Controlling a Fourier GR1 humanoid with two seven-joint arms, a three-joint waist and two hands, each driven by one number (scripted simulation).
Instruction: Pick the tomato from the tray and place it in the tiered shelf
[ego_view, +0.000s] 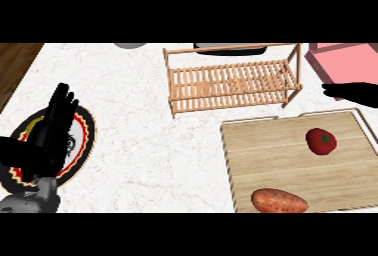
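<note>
A red tomato (321, 140) lies on the wooden tray (273, 150), in its far right part. The slatted wooden tiered shelf (232, 80) stands behind the tray at the counter's middle back. My right hand (354, 93) comes in from the right edge, above the tray's far right corner and apart from the tomato; only a dark part of it shows. At the left my left hand (53, 125) rests open with fingers pointing up, over a patterned plate.
A sweet potato (279, 201) lies at the tray's near edge. A pink box (341, 62) stands at the back right beside the shelf. The black, red and yellow plate (81, 145) lies at the left. A grey object (131, 45) and a dark object (229, 49) sit at the back edge.
</note>
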